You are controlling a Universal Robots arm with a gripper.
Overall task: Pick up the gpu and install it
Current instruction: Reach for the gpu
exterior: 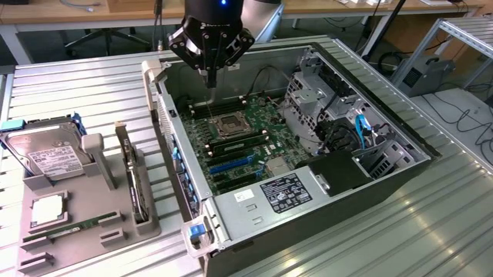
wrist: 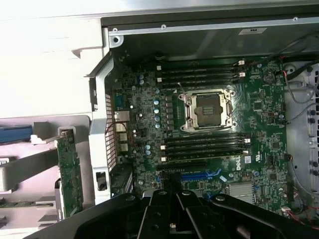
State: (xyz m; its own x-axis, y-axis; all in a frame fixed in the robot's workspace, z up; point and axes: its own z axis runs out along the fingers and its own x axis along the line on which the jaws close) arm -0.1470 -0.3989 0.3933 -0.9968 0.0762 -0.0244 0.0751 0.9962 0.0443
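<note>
My gripper (exterior: 209, 79) (wrist: 172, 199) is closed with its fingers pressed together and nothing between them. It hangs pointing down over the open computer case (exterior: 163, 124), above the far end of the motherboard (exterior: 250, 147) (wrist: 261, 124). The empty processor socket (exterior: 228, 124) (wrist: 207, 109) lies just below and in front of the fingertips, with rows of memory slots on both sides of it. A power supply (exterior: 287, 193) with a black label sits at the near end of the case.

The gpu (exterior: 135, 176) (wrist: 69, 174) is outside the case, on the exterior view's left, standing on edge in a slot of a grey holder (exterior: 104, 202), well apart from my gripper. In the same holder are a hard drive (exterior: 45, 153), a memory stick (exterior: 73, 228) and a processor chip (exterior: 48, 210). Everything rests on a slatted metal table (exterior: 77, 86).
</note>
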